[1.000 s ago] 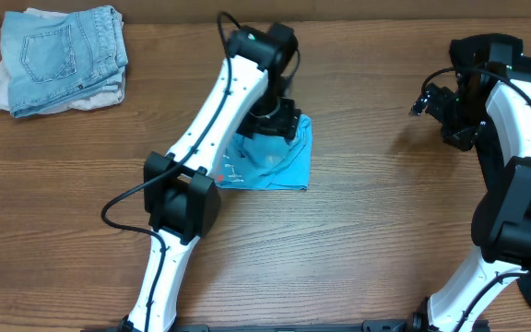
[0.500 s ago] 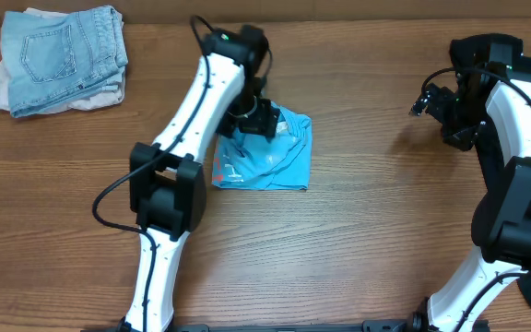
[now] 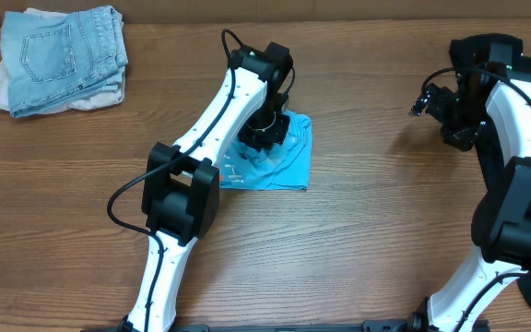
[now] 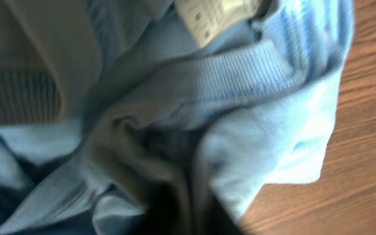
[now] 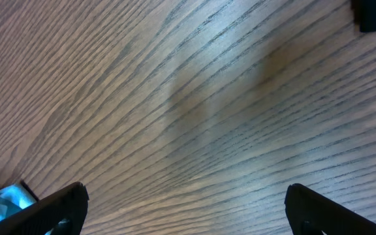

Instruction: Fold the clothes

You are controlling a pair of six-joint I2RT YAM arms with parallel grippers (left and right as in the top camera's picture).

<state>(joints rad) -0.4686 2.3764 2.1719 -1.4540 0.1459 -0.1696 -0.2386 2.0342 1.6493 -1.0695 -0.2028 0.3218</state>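
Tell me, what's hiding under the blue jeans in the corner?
A pale cloth pokes out from under the folded jeans, at their left and lower edges. Most of it is covered, so I can't tell what it is.

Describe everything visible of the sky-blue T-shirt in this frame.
The T-shirt is light sky-blue, a soft knit by the look, folded into a compact, slightly rumpled rectangle on the wooden table. White lettering shows on top. The wrist view shows its ribbed collar and a white label. The left end effector is shut on bunched fabric at its far part.
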